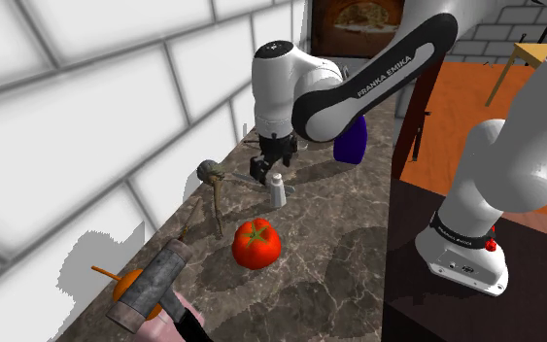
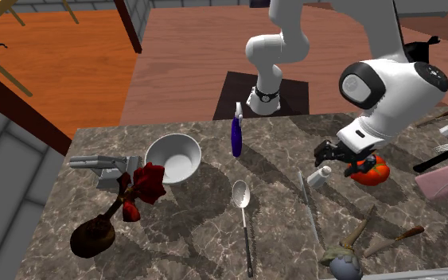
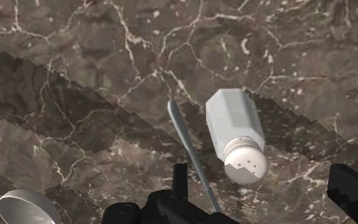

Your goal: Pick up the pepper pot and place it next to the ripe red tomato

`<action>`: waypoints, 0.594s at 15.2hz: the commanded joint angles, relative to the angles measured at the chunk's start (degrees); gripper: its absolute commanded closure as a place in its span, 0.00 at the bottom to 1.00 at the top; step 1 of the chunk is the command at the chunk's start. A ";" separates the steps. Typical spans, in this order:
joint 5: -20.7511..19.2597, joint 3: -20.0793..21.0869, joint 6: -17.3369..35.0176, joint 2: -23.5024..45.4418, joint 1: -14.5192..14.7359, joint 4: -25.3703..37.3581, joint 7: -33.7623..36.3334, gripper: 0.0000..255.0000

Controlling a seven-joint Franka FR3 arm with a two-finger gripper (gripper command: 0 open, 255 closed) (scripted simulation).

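Observation:
The pepper pot (image 1: 278, 189) is a small white-grey shaker with a holed cap, standing upright on the dark marble counter (image 1: 339, 262). The red tomato (image 1: 256, 243) lies a short way nearer the camera in the shoulder view. My black gripper (image 1: 269, 167) hangs just above and behind the pot, open. In the wrist view the pot (image 3: 236, 133) sits ahead of the gripper (image 3: 265, 184), between the lines of the two fingers (image 3: 180, 181), and neither touches it. The second exterior view has the pot (image 2: 319, 176) just left of the tomato (image 2: 369, 169), under the gripper (image 2: 332, 155).
A thin knife (image 3: 190, 153) lies right beside the pot. A blue bottle (image 2: 235, 137), a white bowl (image 2: 173, 157), a spoon (image 2: 244, 208) and a dark vase with red flowers (image 2: 126, 199) stand further along. A tiled wall (image 1: 86, 117) borders the counter.

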 commanded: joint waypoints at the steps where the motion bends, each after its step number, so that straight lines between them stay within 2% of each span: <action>1: 1.20 0.08 -3.58 -2.34 0.39 1.29 -0.77 0.00; 2: 1.61 0.09 -5.11 -3.17 0.54 2.03 -1.04 0.00; 9: 1.61 0.09 -5.11 -3.17 0.55 2.03 -1.04 0.00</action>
